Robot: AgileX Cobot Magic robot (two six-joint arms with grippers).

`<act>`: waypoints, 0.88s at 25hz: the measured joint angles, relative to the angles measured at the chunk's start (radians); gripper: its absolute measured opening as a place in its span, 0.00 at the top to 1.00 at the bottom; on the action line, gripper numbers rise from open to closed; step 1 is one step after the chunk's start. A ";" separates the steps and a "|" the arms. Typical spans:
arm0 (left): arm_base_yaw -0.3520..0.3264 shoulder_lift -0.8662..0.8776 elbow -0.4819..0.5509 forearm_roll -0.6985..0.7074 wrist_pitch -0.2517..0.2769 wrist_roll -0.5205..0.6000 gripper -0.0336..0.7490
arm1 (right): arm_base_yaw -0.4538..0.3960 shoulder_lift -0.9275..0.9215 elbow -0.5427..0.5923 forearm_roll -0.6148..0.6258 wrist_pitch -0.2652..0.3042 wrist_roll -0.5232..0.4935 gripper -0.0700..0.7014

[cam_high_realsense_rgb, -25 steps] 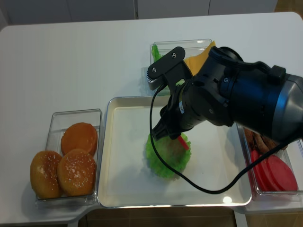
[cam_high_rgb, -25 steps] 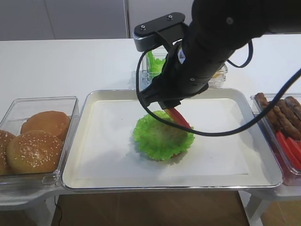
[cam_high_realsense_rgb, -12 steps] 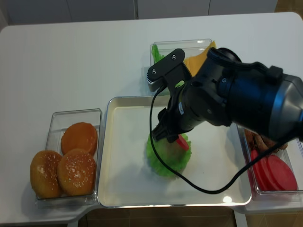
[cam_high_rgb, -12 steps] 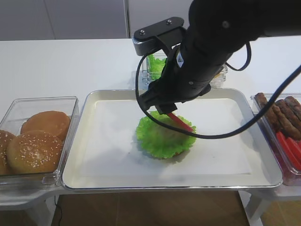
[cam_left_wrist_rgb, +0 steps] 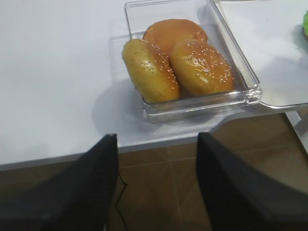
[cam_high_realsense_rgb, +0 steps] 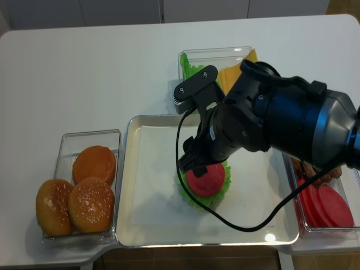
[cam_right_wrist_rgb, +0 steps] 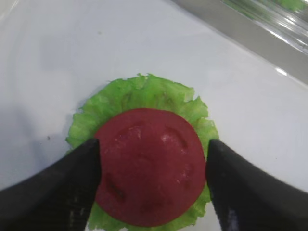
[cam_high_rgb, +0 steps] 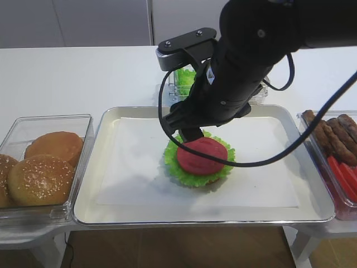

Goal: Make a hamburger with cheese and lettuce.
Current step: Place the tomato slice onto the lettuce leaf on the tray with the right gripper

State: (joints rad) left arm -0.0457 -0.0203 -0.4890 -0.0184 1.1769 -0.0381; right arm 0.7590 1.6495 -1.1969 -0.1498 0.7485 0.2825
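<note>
The hamburger (cam_high_rgb: 212, 176) is a low stack in the middle of the tray (cam_high_rgb: 89, 184). Its frilly green lettuce (cam_right_wrist_rgb: 144, 94) (cam_high_realsense_rgb: 226, 181) carries a round red slice (cam_high_rgb: 202, 156) (cam_right_wrist_rgb: 149, 166) lying flat on top. My right gripper (cam_right_wrist_rgb: 151, 144) hovers just over it, open, one black finger (cam_right_wrist_rgb: 72, 187) on each side of the slice and holding nothing. Pale-yellow cheese (cam_high_realsense_rgb: 233, 73) and more green leaves (cam_high_realsense_rgb: 191, 67) sit in the clear box behind the tray. My left gripper (cam_left_wrist_rgb: 156, 139) is open and empty, off the table's front edge near the buns.
A clear box of sesame buns (cam_high_rgb: 44, 167) (cam_left_wrist_rgb: 183, 62) stands left of the tray. At the right a box holds sausages (cam_high_rgb: 334, 137) and red slices (cam_high_realsense_rgb: 323, 205). White paper lines the tray. My right arm's bulk hides the tray's back middle.
The red slice was held tilted in my right gripper over the lettuce. Its jaws have opened and the slice now lies flat on the leaf.
</note>
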 joint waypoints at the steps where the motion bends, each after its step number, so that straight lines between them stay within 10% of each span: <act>1: 0.000 0.000 0.000 0.000 0.000 0.000 0.46 | 0.000 0.000 0.000 0.004 0.000 0.000 0.25; 14: 0.000 0.000 0.000 0.000 0.000 0.000 0.46 | -0.033 -0.009 0.000 0.075 0.092 -0.075 0.24; 22: 0.000 0.000 0.000 0.000 0.000 0.000 0.46 | -0.276 -0.108 0.000 0.337 0.122 -0.290 0.24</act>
State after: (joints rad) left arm -0.0457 -0.0203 -0.4890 -0.0184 1.1769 -0.0381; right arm 0.4830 1.5415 -1.1969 0.1872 0.8709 -0.0075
